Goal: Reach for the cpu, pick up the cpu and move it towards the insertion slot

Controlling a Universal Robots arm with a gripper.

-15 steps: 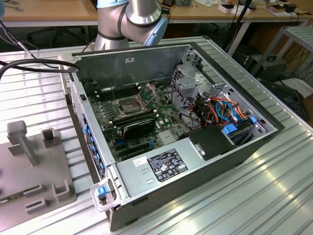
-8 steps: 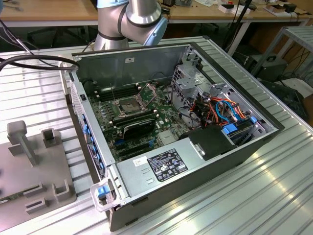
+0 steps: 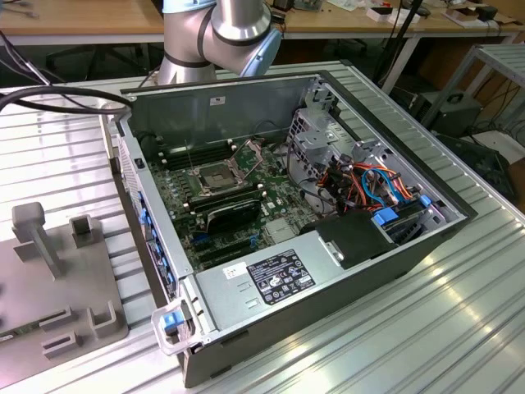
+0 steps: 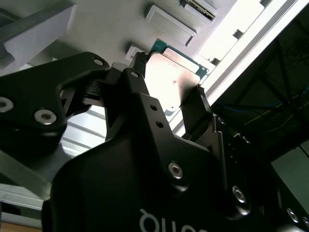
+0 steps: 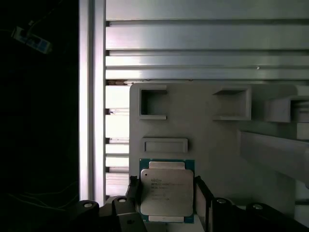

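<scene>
The cpu (image 5: 166, 192) is a flat grey square chip on a green base, held above a grey fixture plate (image 5: 207, 140). My gripper (image 5: 166, 186) stands over it with one black finger against each of two opposite edges, shut on the cpu. In the second wrist view the same cpu (image 4: 169, 82) sits between the two fingertips (image 4: 199, 94) of the gripper (image 4: 170, 76). The insertion slot (image 3: 215, 176), a metal-framed socket with its bracket raised, lies on the motherboard inside the open computer case (image 3: 394, 246) in the exterior view.
The fixture plate (image 3: 49, 279) with raised blocks and pockets lies on the slatted aluminium table at the exterior view's left. The arm's joint (image 3: 221, 33) rises behind the case. A black ribbed module (image 3: 232, 215) and cables (image 3: 369, 185) are inside the case.
</scene>
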